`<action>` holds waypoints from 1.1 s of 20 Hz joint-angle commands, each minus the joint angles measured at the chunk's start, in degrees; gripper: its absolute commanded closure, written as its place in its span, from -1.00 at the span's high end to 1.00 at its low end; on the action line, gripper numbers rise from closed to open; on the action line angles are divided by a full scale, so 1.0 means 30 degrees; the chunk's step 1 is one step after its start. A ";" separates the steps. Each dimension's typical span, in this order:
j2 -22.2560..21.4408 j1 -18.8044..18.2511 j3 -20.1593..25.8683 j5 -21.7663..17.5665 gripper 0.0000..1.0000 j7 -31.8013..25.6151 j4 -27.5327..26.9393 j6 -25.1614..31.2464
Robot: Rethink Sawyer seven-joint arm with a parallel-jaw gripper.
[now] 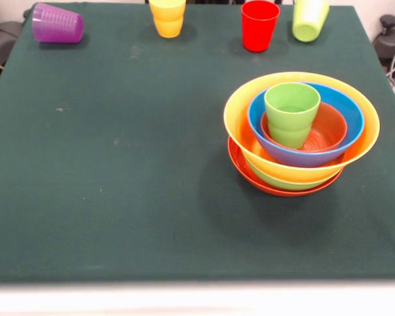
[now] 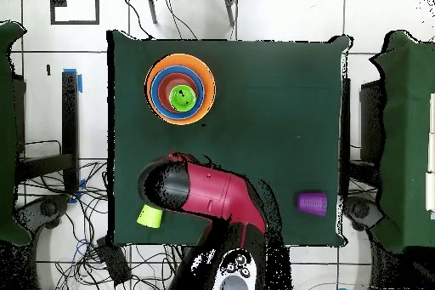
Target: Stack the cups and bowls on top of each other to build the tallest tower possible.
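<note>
Beside my arm point(image 2: 212, 197) the light green cup point(image 2: 150, 214) rests on the surface point(image 2: 272, 91) (fingers hidden, can't tell their state), tower point(image 2: 179, 89) opposite.

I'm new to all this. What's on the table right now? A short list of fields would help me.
bowl pile: wide red-orange bowl at bottom, then green bowl, large orange-yellow bowl, blue bowl, small orange bowl
cup in pile: light green cup, upright in the small orange bowl
loose cups, far edge: purple cup on its side; yellow cup, red cup, second light green cup
surface: dark green tablecloth
robot arm: red and black arm over the table in the overhead view
end effector: hidden, state unclear
</note>
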 commanded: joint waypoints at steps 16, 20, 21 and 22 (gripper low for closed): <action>0.2945 -0.0412 0.3027 -0.1545 1.00 0.1786 0.2966 -0.5419; 0.3426 -0.0541 0.3154 -0.1680 1.00 0.1861 0.3132 -0.6240; 0.3509 -0.0551 0.3202 -0.1711 1.00 0.1902 0.3197 -0.6423; 0.3665 -0.0577 0.3246 -0.1721 1.00 0.1940 0.3149 -0.6605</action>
